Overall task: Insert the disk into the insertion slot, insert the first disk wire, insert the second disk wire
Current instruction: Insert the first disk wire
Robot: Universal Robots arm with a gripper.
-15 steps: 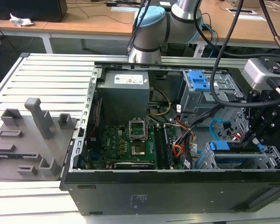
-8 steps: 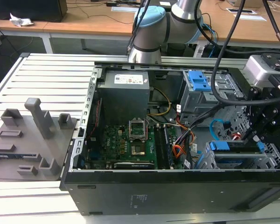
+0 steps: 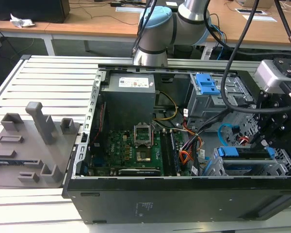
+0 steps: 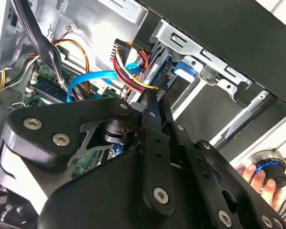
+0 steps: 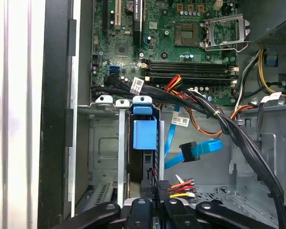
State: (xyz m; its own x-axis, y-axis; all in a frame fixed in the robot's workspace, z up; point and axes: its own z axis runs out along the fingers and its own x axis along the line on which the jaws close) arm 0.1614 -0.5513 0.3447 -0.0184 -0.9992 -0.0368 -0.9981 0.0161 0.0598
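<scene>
Judging from how things lay, the first step looked done and the first wire was the work in hand. The flat silver hard drive in its bright blue plastic carrier frame, the disk [image 5: 144, 138], stood on edge inside the low grey perforated sheet-metal drive cage, the insertion slot [image 5: 121, 157]. It sat between upright divider plates in a corner of the open black computer case [image 3: 136, 204], which rested on the slatted aluminium desk [image 3: 43, 77].

The black two-fingered gripper [image 4: 158, 98] hung at the end of the disk opposite its blue pull tab. Its jaws were drawn almost together, with only a slit between them. They appeared to pinch the small dark plug of the bundle of red, yellow and black wires, the first disk wire [image 5: 177, 185], whose strands ran away from the fingertips toward the motherboard side.

The thin, flat light-blue cable with a small dark plug, the second disk wire [image 5: 200, 149], hung loose in a curl just beside the cage, apart from the disk and not yet plugged.

Seating the held plug seemed to call for squaring it to the socket on the disk's end, which the fingers hid, and then a straight, gentle push. The divider plates close by left little room for sideways error.
</scene>
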